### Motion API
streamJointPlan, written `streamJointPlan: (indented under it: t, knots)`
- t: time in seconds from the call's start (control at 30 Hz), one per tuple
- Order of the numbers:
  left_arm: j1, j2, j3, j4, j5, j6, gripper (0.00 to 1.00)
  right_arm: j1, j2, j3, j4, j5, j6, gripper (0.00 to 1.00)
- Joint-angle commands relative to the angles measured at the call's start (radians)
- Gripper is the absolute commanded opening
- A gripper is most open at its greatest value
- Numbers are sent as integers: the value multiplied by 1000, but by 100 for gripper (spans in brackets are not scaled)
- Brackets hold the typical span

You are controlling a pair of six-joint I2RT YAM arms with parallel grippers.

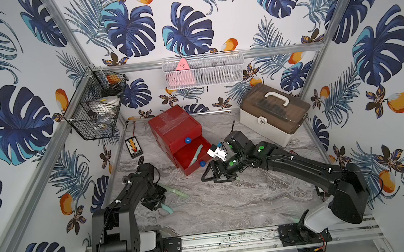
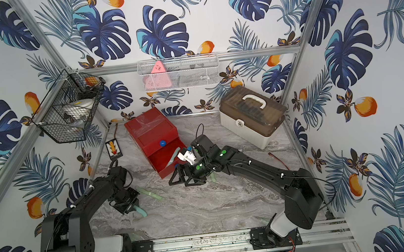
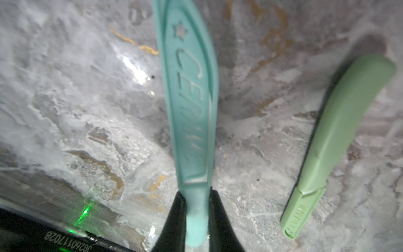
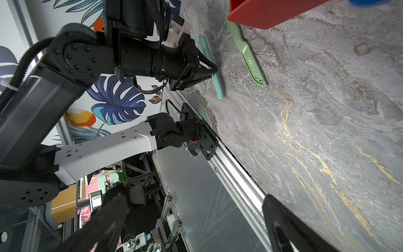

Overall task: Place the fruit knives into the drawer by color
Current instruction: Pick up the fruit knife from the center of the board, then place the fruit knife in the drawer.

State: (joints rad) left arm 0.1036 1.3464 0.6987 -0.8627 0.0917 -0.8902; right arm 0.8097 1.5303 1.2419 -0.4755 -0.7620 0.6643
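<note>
Forward of the red drawer chest (image 1: 175,127), low over the worktop (image 1: 230,201) | left hand (image 3: 194,196) clenched on a teal fruit knife (image 3: 189,98) near one end (lifted or not, unclear) | advice: raise it level, clear of the pale green knife (image 3: 335,135) alongside, into the open drawer (image 1: 195,170) holding its teal twin (image 1: 195,155) | right hand (image 1: 208,180) released beside that drawer: steer around it

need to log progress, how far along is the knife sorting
Done: one teal knife lies in the red chest's open drawer. In hand: the left gripper is shut on a second teal knife. Left: a pale green knife on the table, seemingly another green one under the right gripper; no pink knives are visible.
</note>
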Motion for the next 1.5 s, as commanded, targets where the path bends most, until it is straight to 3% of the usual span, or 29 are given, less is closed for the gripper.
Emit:
streamJointPlan:
  t: [0.0,0.33,0.77,1.0,1.23,1.47]
  knots:
    - [-43,-9,20,-59,-40,39,14,-1,-3,-4,42,-11,3,100]
    - [-268,-49,117,-155,-72,-2,15,-23,4,-17,26,-24,-20,100]
    - [-474,-74,376,-408,-151,89,13,-220,-8,-9,-49,-117,-102,100]
    - [-558,8,606,-544,-238,230,10,-229,-16,-29,-22,-128,-84,100]
    - [-648,184,867,-622,-339,419,8,-229,-18,-49,6,-128,-62,100]
    - [-742,349,1090,-627,-586,574,8,-259,-3,-43,5,-138,-58,100]
